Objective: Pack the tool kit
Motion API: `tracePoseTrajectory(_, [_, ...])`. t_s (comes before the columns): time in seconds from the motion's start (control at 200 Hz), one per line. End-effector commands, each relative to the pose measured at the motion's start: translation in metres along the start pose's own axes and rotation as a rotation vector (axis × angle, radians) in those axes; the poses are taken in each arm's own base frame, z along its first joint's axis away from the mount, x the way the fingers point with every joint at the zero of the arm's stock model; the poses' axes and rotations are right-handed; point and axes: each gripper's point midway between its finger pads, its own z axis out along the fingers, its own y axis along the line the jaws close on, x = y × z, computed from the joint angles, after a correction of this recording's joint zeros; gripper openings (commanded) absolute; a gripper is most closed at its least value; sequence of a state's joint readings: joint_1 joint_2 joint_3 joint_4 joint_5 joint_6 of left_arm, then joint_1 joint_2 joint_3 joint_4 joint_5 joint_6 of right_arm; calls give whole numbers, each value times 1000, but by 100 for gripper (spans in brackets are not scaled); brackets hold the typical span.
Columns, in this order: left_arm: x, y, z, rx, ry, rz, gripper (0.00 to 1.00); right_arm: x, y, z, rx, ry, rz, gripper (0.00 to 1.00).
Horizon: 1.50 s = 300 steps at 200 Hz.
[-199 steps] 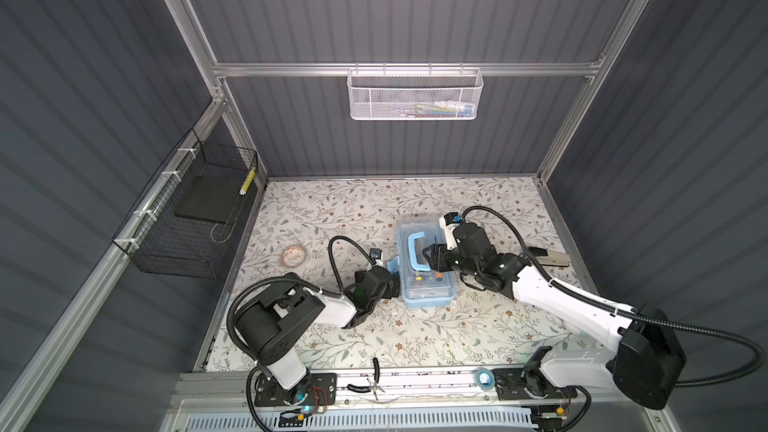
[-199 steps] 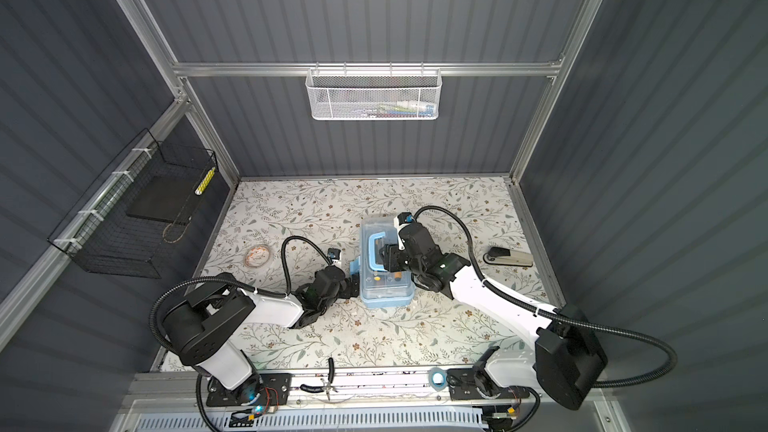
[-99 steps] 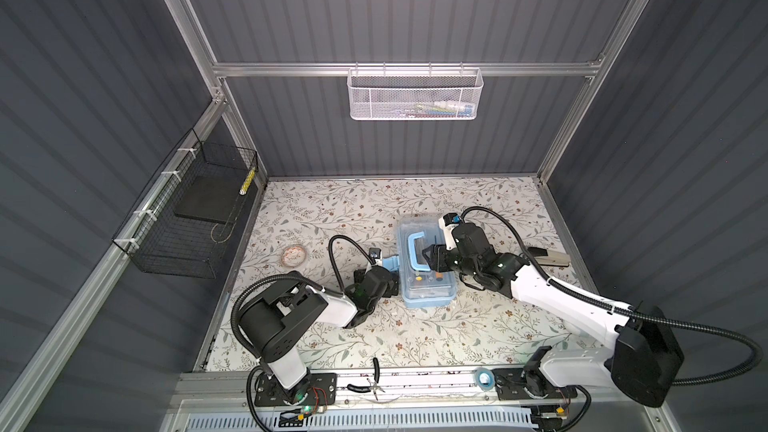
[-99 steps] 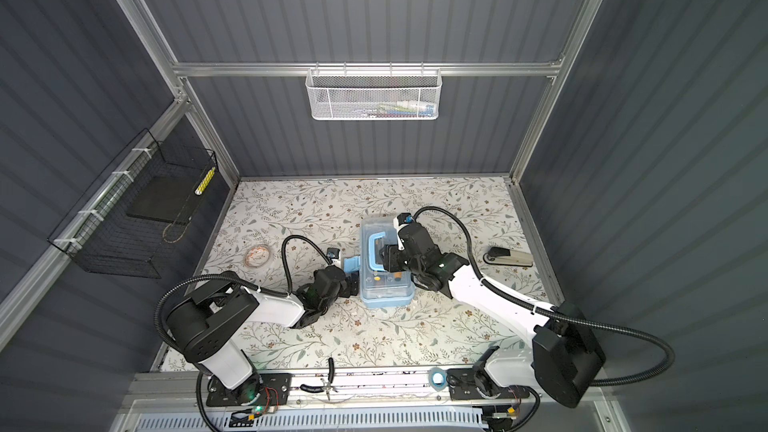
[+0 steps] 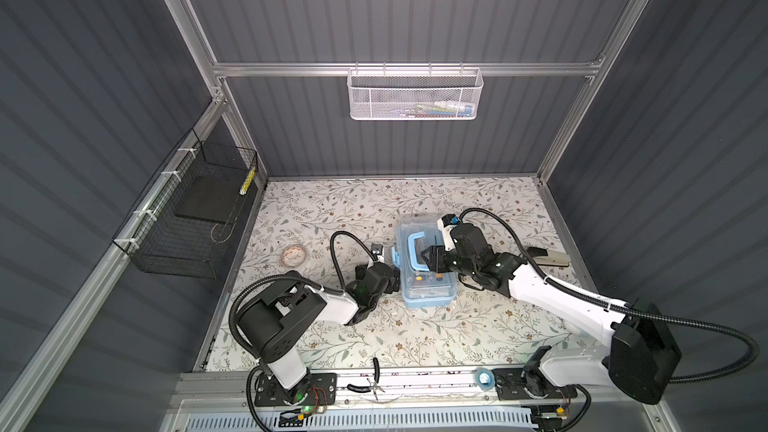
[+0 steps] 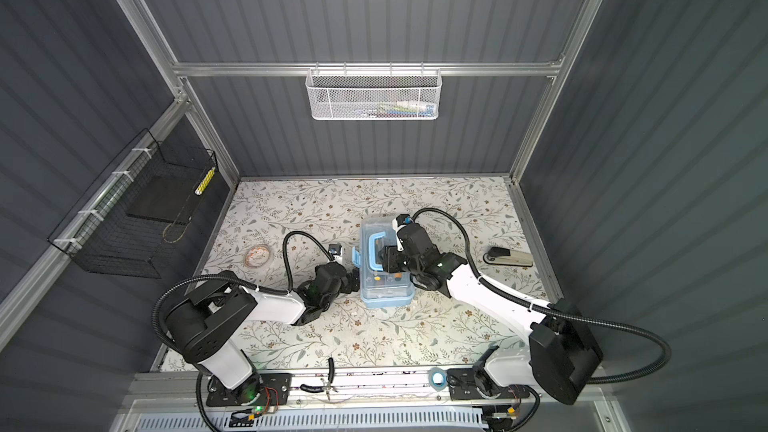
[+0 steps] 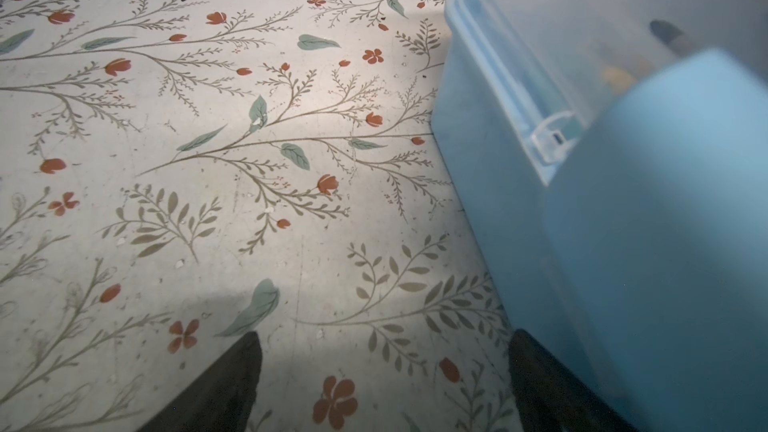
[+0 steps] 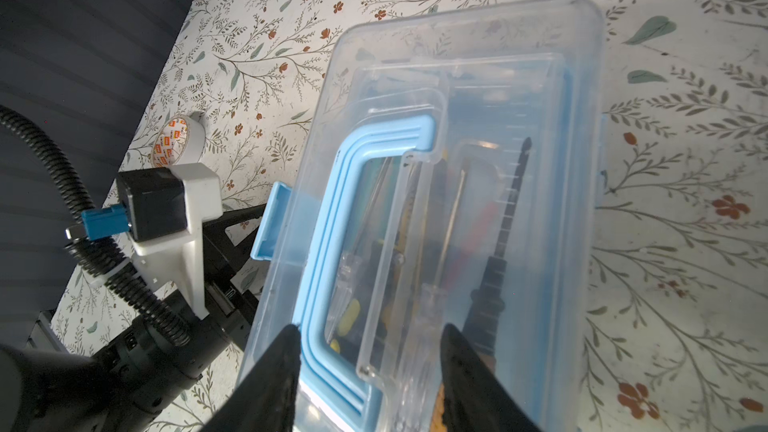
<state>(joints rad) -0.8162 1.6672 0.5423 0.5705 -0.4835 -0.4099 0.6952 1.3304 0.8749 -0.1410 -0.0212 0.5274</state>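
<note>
Open left gripper [image 7: 382,336] faces the box's [image 5: 428,289] raised latch [image 8: 272,222]; right gripper [image 8: 368,328] straddles the handle [image 8: 324,234], grip unclear. Probably best: push latch flush.

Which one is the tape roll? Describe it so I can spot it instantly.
Find the black wire basket on the left wall; on the floral mat just beside it lies the tape roll, flat, left of the light-blue box and clear of it. It is the only small round ring there, whitish with orange marks.
</note>
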Motion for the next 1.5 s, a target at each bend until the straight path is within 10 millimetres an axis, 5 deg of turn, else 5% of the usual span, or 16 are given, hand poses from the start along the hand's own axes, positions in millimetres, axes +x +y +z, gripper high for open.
tracePoseTrajectory(0.0, [-34, 1, -8, -14, -80, -19, 92, 2, -1, -1, -7, 0, 13, 55])
tracePoseTrajectory(0.36, [-53, 0, -25, 6, -115, -26, 88, 5, 0, 2, -15, 9, 22, 55])
tracePoseTrajectory(0.645, [-52, -14, -26, 76, -61, -60, 59, 7, 1, 2, -27, 16, 29, 55])
tracePoseTrajectory(1.496, [-65, -37, -33, 196, -64, -151, 47, 15, 0, 5, -38, 36, 45, 55])
